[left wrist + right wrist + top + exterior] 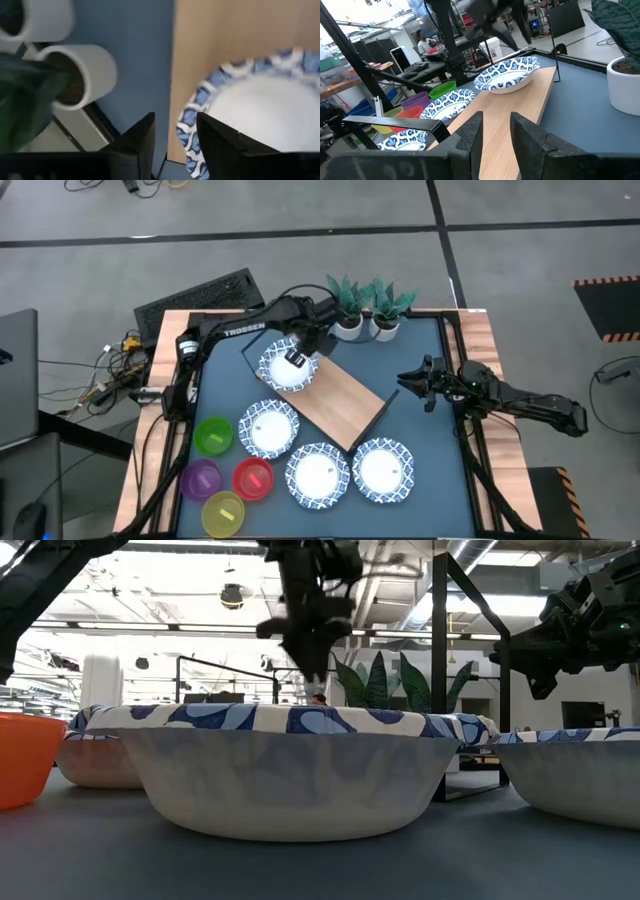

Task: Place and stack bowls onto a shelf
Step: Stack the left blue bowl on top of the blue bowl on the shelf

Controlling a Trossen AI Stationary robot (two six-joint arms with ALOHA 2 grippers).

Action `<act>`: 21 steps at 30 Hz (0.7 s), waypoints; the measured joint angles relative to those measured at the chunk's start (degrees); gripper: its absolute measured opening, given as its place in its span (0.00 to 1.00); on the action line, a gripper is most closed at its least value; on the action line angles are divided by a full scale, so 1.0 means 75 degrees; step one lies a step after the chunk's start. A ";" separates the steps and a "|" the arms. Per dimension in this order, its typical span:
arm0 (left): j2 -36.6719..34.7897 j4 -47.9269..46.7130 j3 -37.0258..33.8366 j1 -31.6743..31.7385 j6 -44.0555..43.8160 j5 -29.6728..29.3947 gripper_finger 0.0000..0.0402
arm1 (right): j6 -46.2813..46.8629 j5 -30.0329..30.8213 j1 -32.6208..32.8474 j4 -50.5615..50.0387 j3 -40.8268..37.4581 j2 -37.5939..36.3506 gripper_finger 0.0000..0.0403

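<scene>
Overhead, you see one blue-rimmed bowl resting on the shelf at its far end, the left gripper over its rim. Three patterned bowls and four plastic ones sit on the table. Your left wrist view shows its fingers parted astride the rim. The right gripper hovers beside the shelf, fingers apart, empty.

White bowls (blue-patterned rims), light-wood shelf, blue tabletop.
</scene>
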 joint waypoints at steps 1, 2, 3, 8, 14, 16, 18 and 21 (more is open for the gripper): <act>0.0001 -0.0070 0.0208 -0.0042 -0.0405 -0.0001 0.33 | -0.0001 0.0000 -0.0002 -0.0001 0.0000 0.0000 0.30; 0.0003 -0.0167 0.0439 -0.0087 -0.0868 -0.0011 0.34 | -0.0001 0.0000 0.0000 0.0000 0.0003 0.0000 0.30; 0.0003 -0.0308 0.0704 -0.0129 -0.1367 -0.0006 0.34 | -0.0002 0.0000 0.0000 0.0000 0.0000 0.0000 0.30; 0.0000 -0.1684 0.2247 -0.0433 -0.4352 0.0267 0.35 | -0.0001 0.0000 -0.0002 0.0000 0.0000 0.0000 0.30; -0.1137 -0.3259 0.1765 -0.1050 -0.7809 0.0888 0.35 | 0.0002 -0.0003 0.0000 0.0000 0.0003 -0.0001 0.30; -0.1659 -0.3085 0.1311 -0.1392 -0.8725 0.0955 0.35 | 0.0002 -0.0003 0.0000 0.0001 0.0003 -0.0002 0.30; -0.2175 -0.2881 0.0825 -0.1758 -0.9657 0.0790 0.35 | 0.0001 -0.0001 0.0000 0.0001 0.0002 -0.0001 0.30; -0.2942 -0.2856 0.0068 -0.2297 -1.1075 -0.0105 0.35 | 0.0001 -0.0002 0.0000 0.0002 0.0002 -0.0002 0.30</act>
